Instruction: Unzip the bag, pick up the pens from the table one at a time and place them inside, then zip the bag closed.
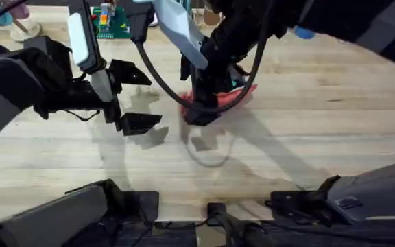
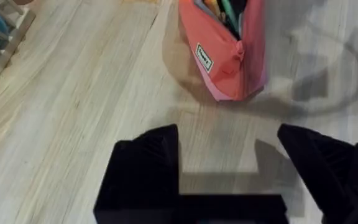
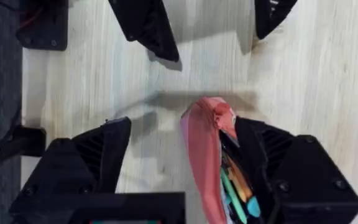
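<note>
Judging from the pouch, well past the halfway mark. Lying on the table (image 1: 321,103) near the middle, the salmon-pink bag (image 2: 222,56), mouth gaping, with green and orange shapes showing inside in both wrist views, most likely pens already dropped in. No loose pen to be seen on the bare boards around it, though dark arm bulk covers part of the wood in the overhead view, so not certain. Unzipping done, then; loading apparently done; zipping shut not yet done.

Right gripper (image 3: 185,180) hovering well above the bag, fingers spread, one of them (image 3: 278,162) above the open mouth, the other (image 3: 92,162) above the bare table beside it; not yet pinching the fabric wall. Left gripper (image 2: 229,168) hovering just short of the bag's end, jaws wide apart, nothing between them, the bag's end seam and small white label facing it.

Left to do: closing the zipper, probably needing one gripper to steady the fabric end and the other to catch the pull. Pull tab itself not clearly made out. Beside the left gripper's view, a wooden rack (image 2: 5,37) at the table edge, not part of the job.
</note>
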Motion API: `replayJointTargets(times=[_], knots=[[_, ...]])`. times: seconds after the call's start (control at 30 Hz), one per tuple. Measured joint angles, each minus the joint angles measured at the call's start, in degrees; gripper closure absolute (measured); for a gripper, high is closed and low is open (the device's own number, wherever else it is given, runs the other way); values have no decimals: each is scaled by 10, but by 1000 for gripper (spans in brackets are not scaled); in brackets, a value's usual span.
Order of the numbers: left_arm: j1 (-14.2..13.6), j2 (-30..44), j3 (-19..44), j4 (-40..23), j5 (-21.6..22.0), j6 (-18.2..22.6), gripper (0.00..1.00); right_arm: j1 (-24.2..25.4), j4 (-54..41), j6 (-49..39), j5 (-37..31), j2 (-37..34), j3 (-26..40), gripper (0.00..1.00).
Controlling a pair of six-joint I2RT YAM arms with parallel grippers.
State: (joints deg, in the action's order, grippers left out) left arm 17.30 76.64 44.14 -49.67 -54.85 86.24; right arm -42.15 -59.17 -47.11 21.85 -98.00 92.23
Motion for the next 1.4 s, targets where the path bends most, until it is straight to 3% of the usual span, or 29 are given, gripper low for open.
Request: replayJointTargets(times=[0.4,0.77,1.4], knots=[[0,0,0,0,0,0,9,0,17,-46,-2,0,0,5],[0,0,0,0,0,0,7,0,31,-52,-61,-1,0,6],[0,0,0,0,0,0,7,0,81,50,-71,-76,4,6]])
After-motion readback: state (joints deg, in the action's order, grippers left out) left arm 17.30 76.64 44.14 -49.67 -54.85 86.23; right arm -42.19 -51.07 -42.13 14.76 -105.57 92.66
